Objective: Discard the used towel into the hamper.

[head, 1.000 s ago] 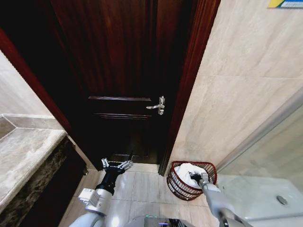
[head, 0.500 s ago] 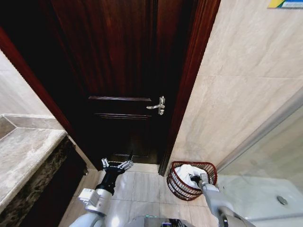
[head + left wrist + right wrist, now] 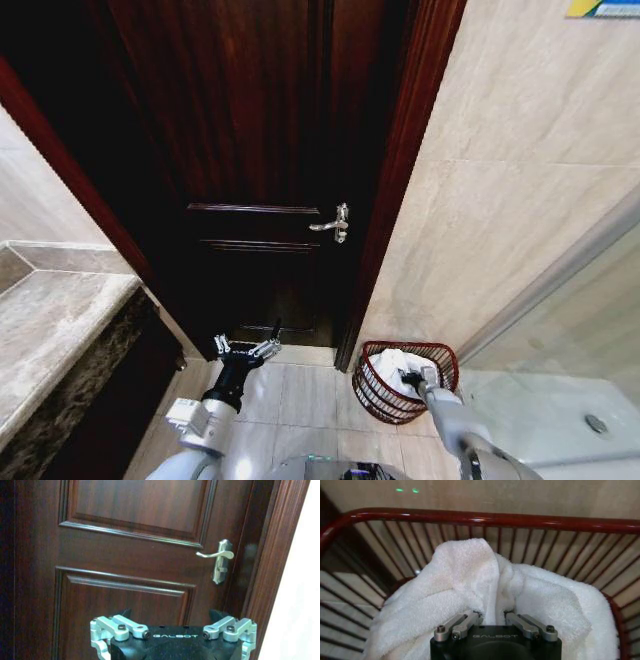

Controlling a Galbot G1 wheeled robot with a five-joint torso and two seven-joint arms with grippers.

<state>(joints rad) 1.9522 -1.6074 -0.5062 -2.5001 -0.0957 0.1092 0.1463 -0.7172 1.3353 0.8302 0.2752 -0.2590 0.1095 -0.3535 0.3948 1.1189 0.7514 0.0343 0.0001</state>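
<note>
Towel [image 3: 470,588] is white and bunched up inside the hamper [image 3: 380,392], which sits on the tiled floor [image 3: 300,395] in the corner where the dark wooden door [image 3: 260,160] frame meets the beige wall [image 3: 520,200]. Hamper is the dark red one with see-through bars, and the cloth lies below its rim [image 3: 485,517]. Right claw [image 3: 492,617] is down in the basket with its fingers narrow, pinching a fold of the terry cloth between them. Left claw [image 3: 246,349] is off to the side, hanging low in front of the door with its fingers spread wide and gripping nothing. Door has a silver lever handle [image 3: 218,557], and a stone counter [image 3: 50,330] runs along the robot's left.
</note>
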